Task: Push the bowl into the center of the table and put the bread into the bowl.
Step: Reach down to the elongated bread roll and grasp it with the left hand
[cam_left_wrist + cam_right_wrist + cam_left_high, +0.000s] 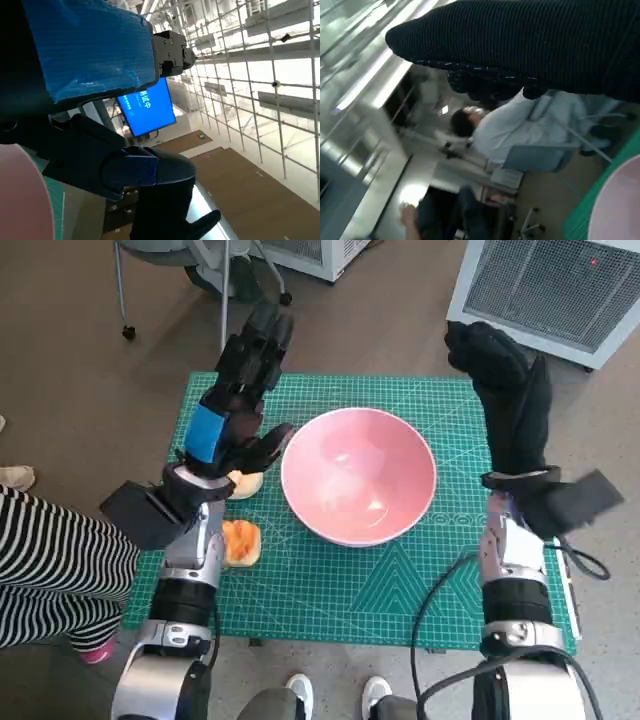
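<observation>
An empty pink bowl stands on the green cutting mat, near its middle. One bread piece lies just left of the bowl, partly hidden under my left hand. A second, orange-brown bread piece lies nearer the front. My left hand is raised at the bowl's left side with fingers stretched away from me and the thumb close to the rim; it holds nothing. My right hand is raised right of the bowl, fingers extended and together, empty. The bowl's edge shows in the left wrist view and the bowl in the right wrist view.
A person in striped clothing sits at the table's left. A white cabinet with a grille stands at the back right, chair legs at the back left. A seated person in a pale shirt appears in the right wrist view.
</observation>
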Robot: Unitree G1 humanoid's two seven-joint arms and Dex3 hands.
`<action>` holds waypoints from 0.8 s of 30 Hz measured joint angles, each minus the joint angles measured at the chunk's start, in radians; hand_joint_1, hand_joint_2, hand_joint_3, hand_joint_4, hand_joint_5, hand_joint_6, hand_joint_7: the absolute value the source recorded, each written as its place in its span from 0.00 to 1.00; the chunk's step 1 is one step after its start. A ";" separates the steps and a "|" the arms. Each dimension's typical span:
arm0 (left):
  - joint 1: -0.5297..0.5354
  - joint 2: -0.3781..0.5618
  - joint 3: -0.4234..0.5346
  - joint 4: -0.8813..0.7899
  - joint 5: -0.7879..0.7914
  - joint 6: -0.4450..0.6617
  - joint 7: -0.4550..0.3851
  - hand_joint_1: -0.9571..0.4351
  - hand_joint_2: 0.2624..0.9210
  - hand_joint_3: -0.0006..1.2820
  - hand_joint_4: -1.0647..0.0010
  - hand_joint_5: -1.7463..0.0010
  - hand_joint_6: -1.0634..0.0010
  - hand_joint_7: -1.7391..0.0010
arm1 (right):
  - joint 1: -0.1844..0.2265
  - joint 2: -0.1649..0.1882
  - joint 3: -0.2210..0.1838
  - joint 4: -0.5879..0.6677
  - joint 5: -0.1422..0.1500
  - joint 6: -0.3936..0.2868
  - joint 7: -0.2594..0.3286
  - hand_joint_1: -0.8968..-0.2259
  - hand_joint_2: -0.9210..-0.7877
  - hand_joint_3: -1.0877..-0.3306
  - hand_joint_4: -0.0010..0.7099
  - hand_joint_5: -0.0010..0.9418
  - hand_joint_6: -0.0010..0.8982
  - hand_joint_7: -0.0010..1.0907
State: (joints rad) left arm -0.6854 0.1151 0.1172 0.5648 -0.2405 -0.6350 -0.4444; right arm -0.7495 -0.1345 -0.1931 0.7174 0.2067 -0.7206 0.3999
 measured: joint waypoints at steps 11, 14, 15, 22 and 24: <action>-0.023 0.001 -0.019 -0.037 0.003 0.001 -0.009 0.18 1.00 0.31 0.95 0.99 1.00 0.81 | 0.031 0.003 0.036 -0.111 0.026 0.043 0.020 0.25 0.00 0.49 0.17 0.01 0.12 0.27; -0.026 0.003 -0.020 -0.037 0.003 0.001 -0.017 0.19 1.00 0.31 0.95 0.99 1.00 0.81 | 0.031 0.003 0.040 -0.113 0.026 0.049 0.021 0.24 0.00 0.49 0.17 0.01 0.12 0.27; -0.026 0.005 -0.020 -0.037 0.003 0.001 -0.021 0.19 1.00 0.31 0.95 0.99 1.00 0.81 | 0.031 0.003 0.041 -0.114 0.026 0.050 0.021 0.24 0.00 0.50 0.17 0.00 0.11 0.28; -0.026 0.030 -0.018 -0.037 -0.002 0.001 -0.056 0.18 1.00 0.29 0.96 0.99 1.00 0.81 | 0.031 0.003 0.044 -0.118 0.030 0.060 0.025 0.24 0.00 0.52 0.17 0.00 0.11 0.29; -0.027 0.045 -0.013 -0.036 -0.005 -0.001 -0.072 0.17 1.00 0.29 0.96 0.99 1.00 0.81 | 0.031 0.003 0.044 -0.122 0.030 0.061 0.026 0.24 0.00 0.52 0.17 0.00 0.11 0.30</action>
State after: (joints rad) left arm -0.7125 0.1601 0.1047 0.5292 -0.2455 -0.6357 -0.5160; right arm -0.7181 -0.1316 -0.1487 0.5958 0.2370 -0.6598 0.4254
